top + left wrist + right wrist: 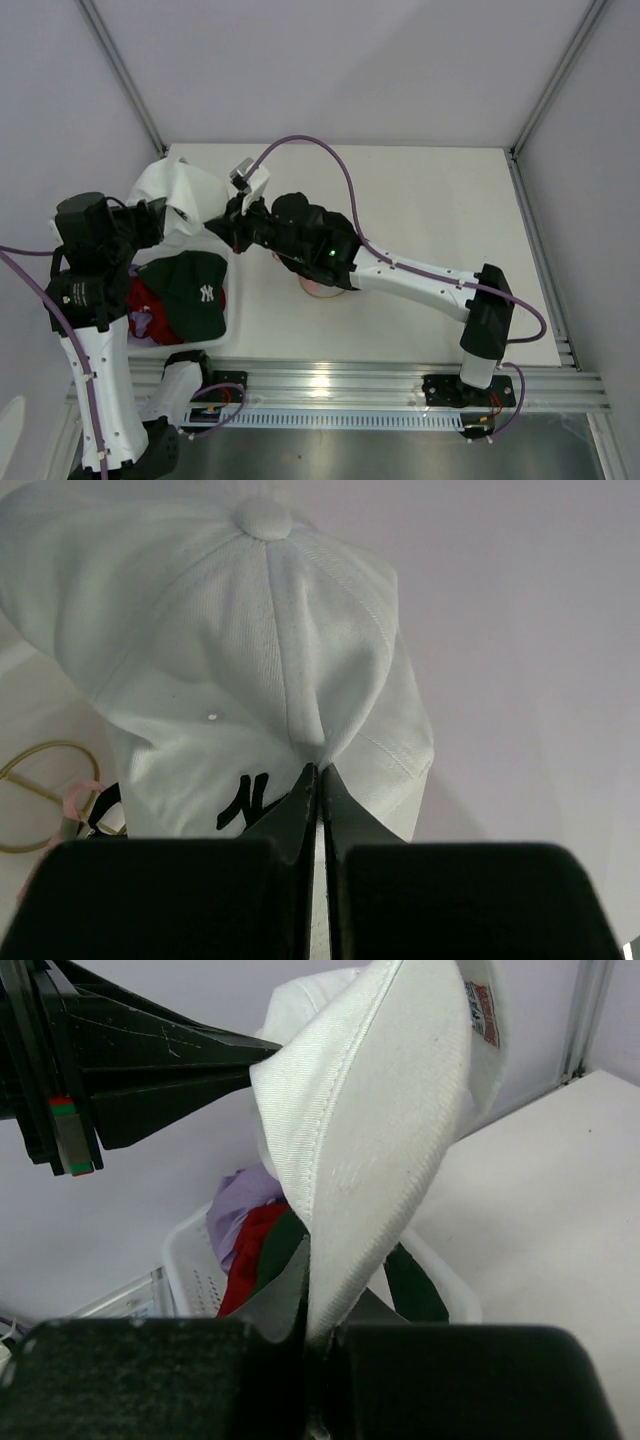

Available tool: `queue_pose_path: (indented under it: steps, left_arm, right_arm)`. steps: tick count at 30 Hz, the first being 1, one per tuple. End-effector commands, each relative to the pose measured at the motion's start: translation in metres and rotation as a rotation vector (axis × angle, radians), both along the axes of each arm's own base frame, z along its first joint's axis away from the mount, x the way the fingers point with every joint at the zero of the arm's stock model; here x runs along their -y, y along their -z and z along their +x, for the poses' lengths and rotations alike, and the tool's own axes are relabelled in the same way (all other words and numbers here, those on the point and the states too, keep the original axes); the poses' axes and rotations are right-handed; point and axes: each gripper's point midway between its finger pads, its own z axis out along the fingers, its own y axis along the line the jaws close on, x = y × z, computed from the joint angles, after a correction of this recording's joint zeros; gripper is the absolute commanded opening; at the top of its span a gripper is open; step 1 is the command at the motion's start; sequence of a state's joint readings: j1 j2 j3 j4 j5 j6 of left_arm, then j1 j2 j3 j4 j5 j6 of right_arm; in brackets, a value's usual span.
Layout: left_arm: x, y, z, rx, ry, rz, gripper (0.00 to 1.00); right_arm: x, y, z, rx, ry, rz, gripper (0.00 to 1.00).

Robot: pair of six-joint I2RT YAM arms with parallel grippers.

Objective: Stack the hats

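Note:
A white hat (190, 190) with a black NY logo hangs in the air over the table's left side, held by both grippers. My left gripper (320, 770) is shut on a fold of its crown (250, 660). My right gripper (318, 1335) is shut on the edge of its brim (380, 1130). In the top view the left gripper (160, 218) comes from the left and the right gripper (222, 230) from the right. A dark green hat (195, 290), a red hat (145, 298) and a lavender hat (148, 325) lie in the basket. A pink hat (318, 288) sits on the table, mostly hidden under the right arm.
The white mesh basket (233, 292) stands at the table's near left, below the held hat; it also shows in the right wrist view (190, 1250). A gold wire ring (48, 745) lies on the table. The left gripper's fingers (170, 1060) show at the right wrist view's upper left.

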State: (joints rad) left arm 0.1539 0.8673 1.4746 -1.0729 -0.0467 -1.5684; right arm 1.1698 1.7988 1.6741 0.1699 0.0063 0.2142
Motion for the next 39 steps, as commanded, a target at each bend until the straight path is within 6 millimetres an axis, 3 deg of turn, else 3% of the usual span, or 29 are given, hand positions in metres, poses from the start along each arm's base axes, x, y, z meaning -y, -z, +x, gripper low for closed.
queue_pose_path:
  steps: [1,2,3,4,5,6,7,8,9,10,11,12,14,15,16,17,18,19,20,22,24,27,33,37,39]
  left_arm:
    - [-0.001,-0.03,0.003,0.118,0.019,0.073,0.01]
    - [-0.002,-0.033,0.004,0.13,0.026,0.106,0.01]
    - [-0.003,-0.047,0.004,0.167,0.043,0.186,0.12]
    - [-0.004,-0.052,0.005,0.186,0.058,0.243,0.25]
    - [-0.004,-0.062,0.005,0.211,0.078,0.305,0.39]
    - [-0.004,-0.072,0.007,0.241,0.123,0.435,0.65]
    - [0.002,-0.089,0.002,0.286,0.159,0.492,0.76]
    - [0.001,-0.092,0.0,0.286,0.196,0.61,0.86]
    - [0.001,-0.096,-0.001,0.289,0.207,0.654,0.99]
    - [0.003,-0.106,-0.008,0.292,0.224,0.682,0.99]
    - [-0.002,-0.103,-0.009,0.26,0.229,0.732,0.99]
    - [-0.01,-0.098,-0.008,0.219,0.213,0.739,0.99]
    - [-0.013,-0.095,-0.005,0.216,0.226,0.723,1.0]
    - [-0.016,-0.081,0.003,0.194,0.245,0.688,0.99]
    - [-0.027,-0.085,0.011,0.227,0.224,0.684,1.0]
    - [-0.011,-0.069,0.024,0.268,0.354,0.622,1.0]
    - [-0.008,-0.047,0.037,0.264,0.418,0.572,0.99]
    - [-0.003,-0.041,0.044,0.291,0.471,0.552,0.98]
    - [-0.003,-0.016,0.064,0.287,0.529,0.504,0.95]
    - [0.018,-0.002,0.071,0.321,0.673,0.44,0.94]
    - [0.022,0.028,0.086,0.254,0.729,0.425,0.93]
    - [0.031,0.05,0.098,0.236,0.805,0.379,0.92]
    - [0.07,0.049,0.105,0.318,0.996,0.315,0.9]
    - [0.116,0.054,0.1,0.365,1.169,0.264,0.9]
    - [0.128,0.058,0.097,0.367,1.207,0.247,0.89]
  right_arm:
    - [0.017,-0.036,0.011,-0.035,0.097,0.054,0.0]
    - [0.023,-0.039,0.013,-0.055,0.107,0.059,0.0]
    - [0.031,-0.042,0.016,-0.086,0.119,0.065,0.0]
    - [0.042,-0.058,0.013,-0.112,0.099,0.102,0.0]
    - [0.057,-0.058,0.031,-0.206,0.124,0.145,0.0]
    - [0.067,-0.062,0.036,-0.255,0.118,0.183,0.0]
    - [0.079,-0.076,0.03,-0.292,0.051,0.225,0.0]
    - [0.096,-0.072,0.051,-0.374,0.069,0.284,0.0]
    - [0.105,-0.074,0.053,-0.402,0.054,0.313,0.0]
    - [0.117,-0.084,0.045,-0.415,0.0,0.344,0.0]
    - [0.132,-0.096,0.055,-0.428,-0.01,0.416,0.0]
    - [0.137,-0.08,0.052,-0.456,-0.041,0.406,0.0]
    - [0.159,-0.099,0.044,-0.404,-0.081,0.488,0.0]
    - [0.169,-0.086,0.053,-0.446,-0.061,0.498,0.0]
    - [0.175,-0.086,0.049,-0.455,-0.097,0.497,0.0]
    - [0.183,-0.097,0.045,-0.431,-0.127,0.531,0.0]
    - [0.194,-0.1,0.049,-0.461,-0.142,0.564,0.0]
    - [0.197,-0.093,0.044,-0.48,-0.177,0.559,0.0]
    - [0.206,-0.107,0.036,-0.432,-0.22,0.603,0.0]
    - [0.213,-0.103,0.034,-0.461,-0.244,0.609,0.0]
    - [0.216,-0.104,0.029,-0.457,-0.265,0.596,0.0]
    - [0.218,-0.107,0.021,-0.443,-0.289,0.589,0.0]
    - [0.217,-0.1,0.015,-0.429,-0.301,0.529,0.0]
    - [0.216,-0.097,0.017,-0.436,-0.296,0.526,0.0]
    - [0.215,-0.097,0.018,-0.434,-0.293,0.528,0.0]
